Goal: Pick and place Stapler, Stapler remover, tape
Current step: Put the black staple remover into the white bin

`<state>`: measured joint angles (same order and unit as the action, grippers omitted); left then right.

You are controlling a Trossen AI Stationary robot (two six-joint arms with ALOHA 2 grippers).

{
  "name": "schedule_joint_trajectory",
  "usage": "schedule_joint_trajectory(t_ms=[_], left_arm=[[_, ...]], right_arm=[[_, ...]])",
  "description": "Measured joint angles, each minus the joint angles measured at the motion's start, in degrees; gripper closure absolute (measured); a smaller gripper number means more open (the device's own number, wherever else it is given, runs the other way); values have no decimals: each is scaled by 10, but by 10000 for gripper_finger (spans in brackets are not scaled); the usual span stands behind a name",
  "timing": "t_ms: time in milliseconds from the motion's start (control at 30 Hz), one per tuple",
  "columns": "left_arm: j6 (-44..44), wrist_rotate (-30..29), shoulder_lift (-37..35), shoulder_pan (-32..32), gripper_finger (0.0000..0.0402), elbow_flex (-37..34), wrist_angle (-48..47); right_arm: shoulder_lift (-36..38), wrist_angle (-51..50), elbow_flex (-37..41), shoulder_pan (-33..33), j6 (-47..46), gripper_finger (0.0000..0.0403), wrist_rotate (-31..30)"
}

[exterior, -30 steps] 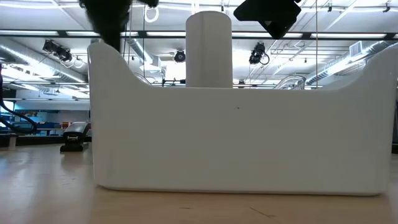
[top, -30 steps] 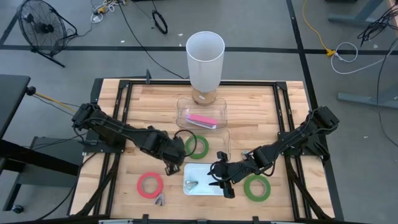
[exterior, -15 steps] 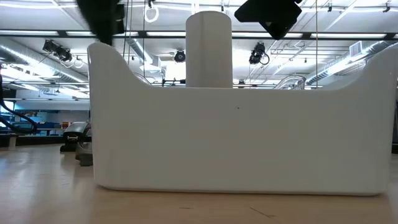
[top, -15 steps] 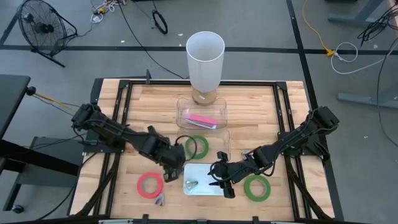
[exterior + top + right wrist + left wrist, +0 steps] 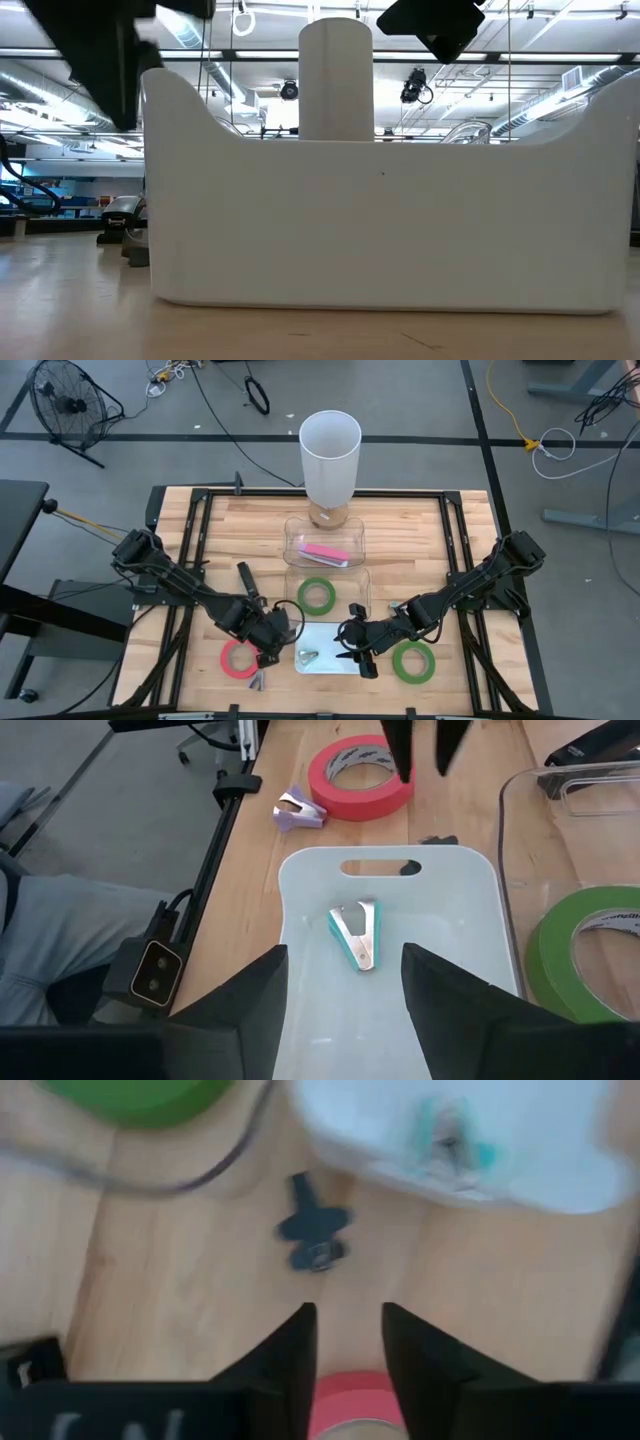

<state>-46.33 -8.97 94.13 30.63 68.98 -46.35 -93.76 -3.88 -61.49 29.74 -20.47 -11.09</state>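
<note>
Right now your left gripper (image 5: 268, 657) hangs over the near edge of the red tape roll (image 5: 240, 658), fingers (image 5: 290, 1350) a little apart with nothing between them; the left wrist view shows the red roll just below the tips. Beside that roll lies a purple staple remover (image 5: 258, 680) on the tabletop (image 5: 400, 540). Your right gripper (image 5: 352, 654) sits at the edge of the pale tray (image 5: 335, 662), fingers half open and empty, and a teal staple remover (image 5: 356, 932) lies on that tray (roughly at its middle). Look farther back and you find the pink stapler (image 5: 326, 554) inside the clear bin (image 5: 353, 540), in front of the white cup (image 5: 330, 455). One green tape roll (image 5: 317, 595) lies in a second clear bin, another green roll (image 5: 412, 661) just right of the tray.
</note>
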Motion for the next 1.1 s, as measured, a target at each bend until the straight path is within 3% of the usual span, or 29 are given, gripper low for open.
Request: schedule_joint_trajectory(t_ms=[233,433,633,1100], left_arm=[[-58,0,0,0,186,-70,71],[-56,0,0,0,140,-93,152],[-55,-63,0,-2,129,-94,144],[-28,-47,66,-10,129,-94,167]], right_arm=[[0,0,0,0,0,207,0],[0,0,0,0,0,207,0],[0,0,0,0,0,207,0],[0,0,0,0,0,207,0]])
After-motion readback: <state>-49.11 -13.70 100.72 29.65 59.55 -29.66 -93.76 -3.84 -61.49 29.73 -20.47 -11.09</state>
